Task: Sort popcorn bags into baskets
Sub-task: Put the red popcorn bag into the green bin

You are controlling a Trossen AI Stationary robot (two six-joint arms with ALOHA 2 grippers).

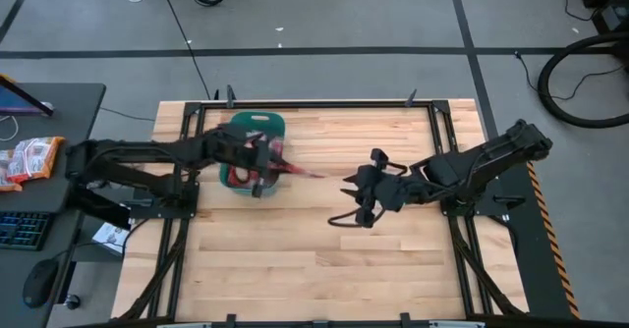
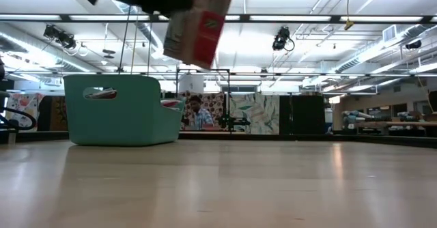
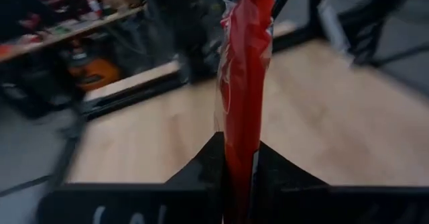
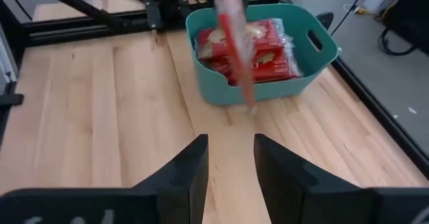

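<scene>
A teal bin (image 1: 257, 124) stands on the table's far left part, and several red popcorn bags (image 4: 258, 49) lie flat inside it. My left gripper (image 1: 263, 163) hovers over the bin's near right side, shut on one more red popcorn bag (image 1: 295, 171). That bag shows high above the table in the low view (image 2: 201, 20). My right gripper (image 1: 352, 198) is open and holds nothing. It hangs over the middle of the table to the right of the bin, its fingers (image 4: 194, 167) pointing toward it. My left gripper pinches the red popcorn bag between its two fingers (image 3: 208, 167) by one end (image 3: 240, 153). The bag stands edge-on in the wrist view and reaches out past the fingertips toward the table's right. It is lifted clear of the table and the bin, tilted.
Bare wood (image 1: 324, 259) stretches over the near half of the table and beside the bin. Black frame rails (image 1: 442, 132) run along the table's edges. A side desk on the left carries orange-and-white snack packets (image 1: 29, 159), a keyboard and a mouse. A person (image 2: 198, 113) sits far behind the table.
</scene>
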